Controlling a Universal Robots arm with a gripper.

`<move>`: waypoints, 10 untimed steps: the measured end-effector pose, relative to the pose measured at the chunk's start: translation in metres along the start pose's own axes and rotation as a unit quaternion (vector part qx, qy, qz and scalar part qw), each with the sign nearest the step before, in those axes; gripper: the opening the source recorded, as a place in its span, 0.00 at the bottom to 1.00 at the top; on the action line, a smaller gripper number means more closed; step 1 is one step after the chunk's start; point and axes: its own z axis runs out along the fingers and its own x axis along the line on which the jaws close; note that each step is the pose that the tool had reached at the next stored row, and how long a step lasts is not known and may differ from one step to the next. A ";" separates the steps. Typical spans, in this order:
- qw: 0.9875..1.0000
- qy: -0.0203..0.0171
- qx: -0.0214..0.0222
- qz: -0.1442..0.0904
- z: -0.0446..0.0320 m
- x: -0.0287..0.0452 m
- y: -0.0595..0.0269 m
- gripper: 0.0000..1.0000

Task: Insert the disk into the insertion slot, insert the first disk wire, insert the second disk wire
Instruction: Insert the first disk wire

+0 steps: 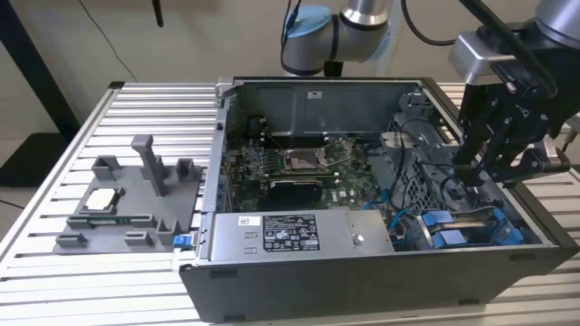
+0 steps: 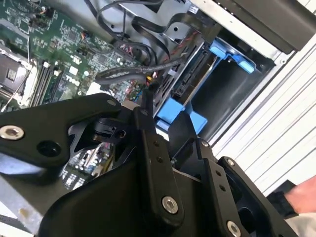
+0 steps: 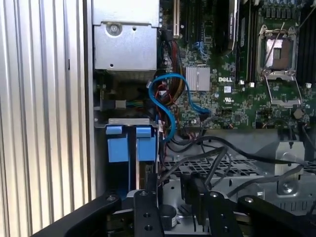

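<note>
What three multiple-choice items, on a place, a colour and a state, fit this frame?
1. In the exterior view, the pincer hangs over: A the grey tray; B the computer case, at the exterior view's right; C bare table.
2. The plastic tabs in the case's corner are: A red; B yellow; C blue.
3. The case is: A open; B shut; C upside down.
Answers: 1 B, the case lies under it; 2 C, bright blue in the first wrist view; 3 A, the circuit board shows.
</note>
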 end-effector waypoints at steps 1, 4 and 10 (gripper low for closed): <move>1.000 -0.001 0.001 0.000 0.0010 -0.0017 0.0005 0.40; 1.000 -0.001 0.009 -0.001 0.0031 -0.0042 0.0009 0.40; 1.000 -0.002 0.023 -0.003 0.0079 -0.0094 0.0022 0.40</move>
